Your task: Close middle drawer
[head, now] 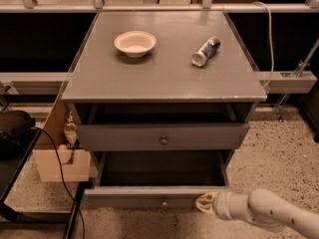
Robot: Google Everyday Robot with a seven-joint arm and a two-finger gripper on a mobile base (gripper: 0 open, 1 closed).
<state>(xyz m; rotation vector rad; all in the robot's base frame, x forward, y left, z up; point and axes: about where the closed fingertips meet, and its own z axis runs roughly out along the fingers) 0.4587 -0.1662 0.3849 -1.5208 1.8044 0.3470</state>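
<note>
The middle drawer [124,197] is pulled far out at the bottom of the grey cabinet, and its dark inside shows empty. Its low flat front has a small round knob [163,201]. My gripper [203,203] comes in from the lower right on a white arm [264,213]. Its tip is at the drawer's front, right of the knob. The taller drawer front with the bigger knob [163,140] sits above, pushed in. The lowest drawer is out of view.
A cream bowl [134,43] and a lying metal can [206,51] rest on the cabinet top [164,78]. A cardboard box [55,158] and a black cable [60,173] are on the left. The speckled floor [279,148] is on the right.
</note>
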